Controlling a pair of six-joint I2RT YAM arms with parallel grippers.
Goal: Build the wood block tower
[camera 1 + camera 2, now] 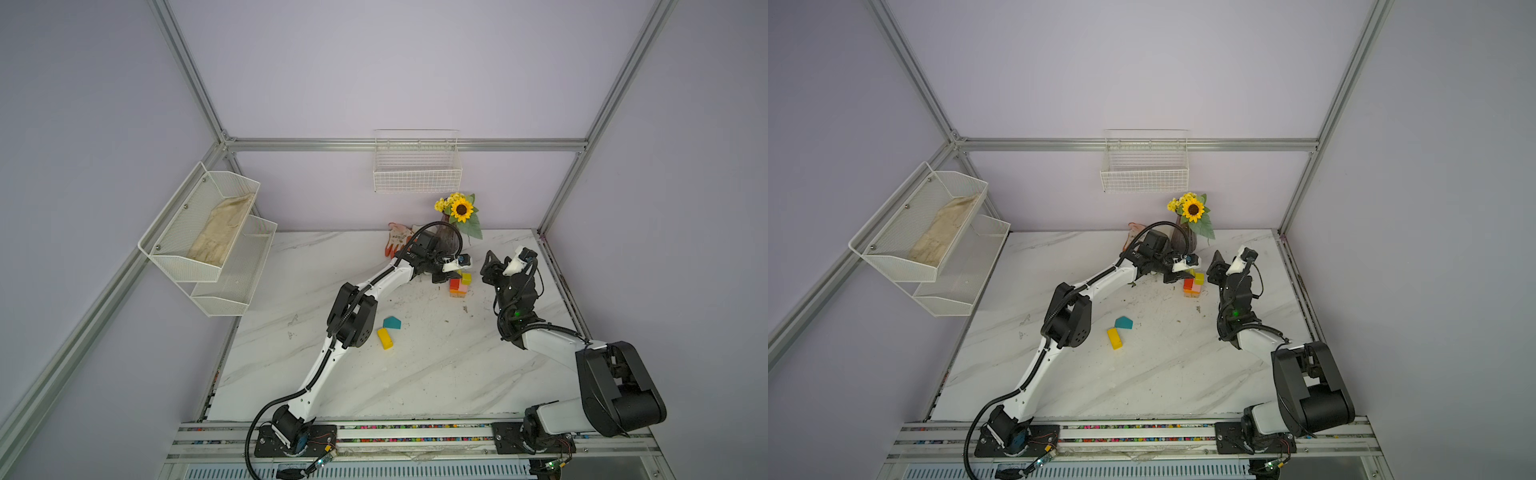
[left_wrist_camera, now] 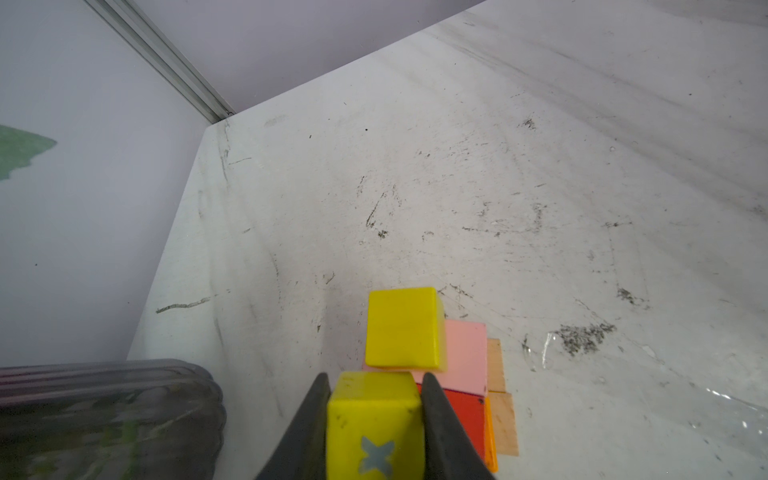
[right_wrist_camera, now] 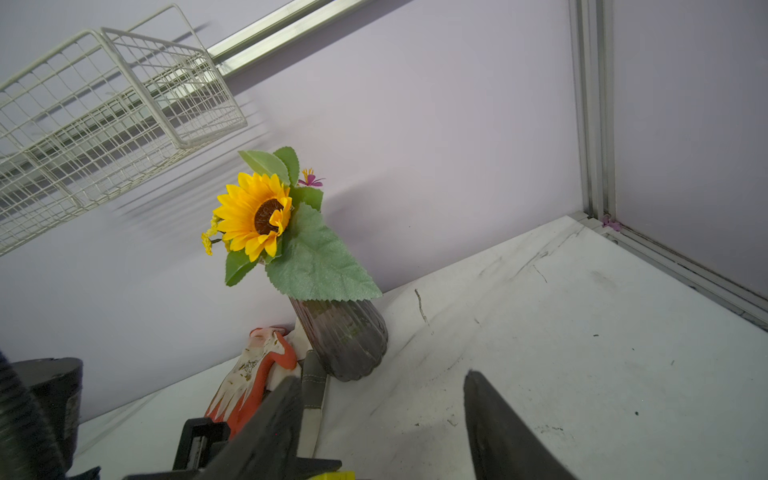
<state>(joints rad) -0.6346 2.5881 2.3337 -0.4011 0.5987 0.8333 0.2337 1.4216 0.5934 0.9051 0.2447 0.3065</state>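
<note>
My left gripper [image 2: 376,382] is shut on a yellow block [image 2: 374,419] with a pale cross mark, its fingers pressed on both sides. The block sits at the tower [image 1: 458,286], beside a yellow cube [image 2: 403,328]. That cube rests on a pink block [image 2: 467,357], with red [image 2: 465,419], orange and tan pieces below. In both top views a teal pentagon [image 1: 392,322] and a yellow bar [image 1: 385,338] lie loose mid-table. My right gripper [image 3: 380,378] stands open and holds nothing, just right of the tower [image 1: 1192,286].
A dark ribbed vase [image 3: 345,340] with a sunflower stands behind the tower, and an orange-and-white glove [image 3: 253,374] lies beside it. A wire basket [image 1: 417,174] hangs on the back wall. A mesh shelf [image 1: 208,232] on the left wall holds a tan cloth.
</note>
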